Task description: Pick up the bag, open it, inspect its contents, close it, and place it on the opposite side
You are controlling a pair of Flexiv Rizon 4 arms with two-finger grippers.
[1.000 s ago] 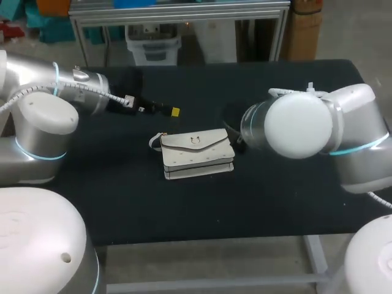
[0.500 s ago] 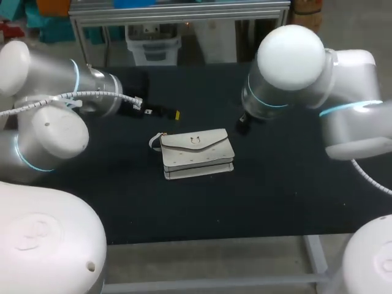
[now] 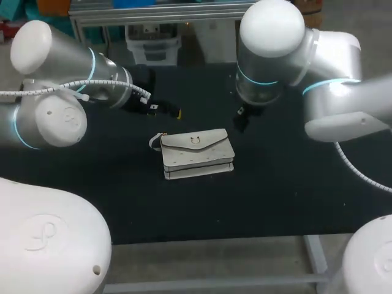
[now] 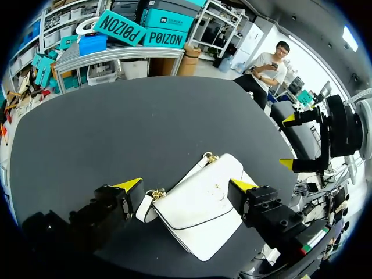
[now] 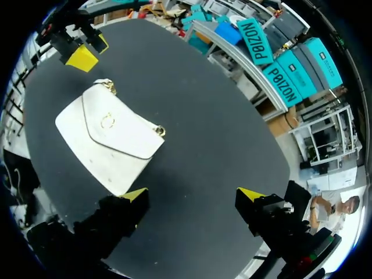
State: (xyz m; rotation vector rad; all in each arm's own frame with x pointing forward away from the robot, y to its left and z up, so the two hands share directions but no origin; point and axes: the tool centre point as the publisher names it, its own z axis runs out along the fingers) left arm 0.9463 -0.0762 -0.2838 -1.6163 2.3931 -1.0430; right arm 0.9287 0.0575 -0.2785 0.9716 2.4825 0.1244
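Observation:
A small white bag (image 3: 197,153) with a gold clasp lies flat in the middle of the black table (image 3: 122,202), its flap shut. My left gripper (image 3: 170,112) hovers behind and to the left of it, open. In the left wrist view the bag (image 4: 200,206) lies below, between the spread yellow tips of that gripper (image 4: 187,185). My right gripper (image 3: 240,120) hangs just behind the bag's right end, mostly hidden under the arm. In the right wrist view this gripper (image 5: 193,193) is open and empty, the bag (image 5: 110,135) off to one side beside a fingertip (image 5: 135,194).
My other arm's yellow tips (image 4: 289,141) show beyond the bag in the left wrist view, and likewise my left arm's tip (image 5: 82,57) in the right wrist view. Bare black tabletop (image 3: 288,190) surrounds the bag on all sides.
Both arms have shifted and turned: the right arm's elbow moved from in front of the bag's right end to behind it. The bag has not moved.

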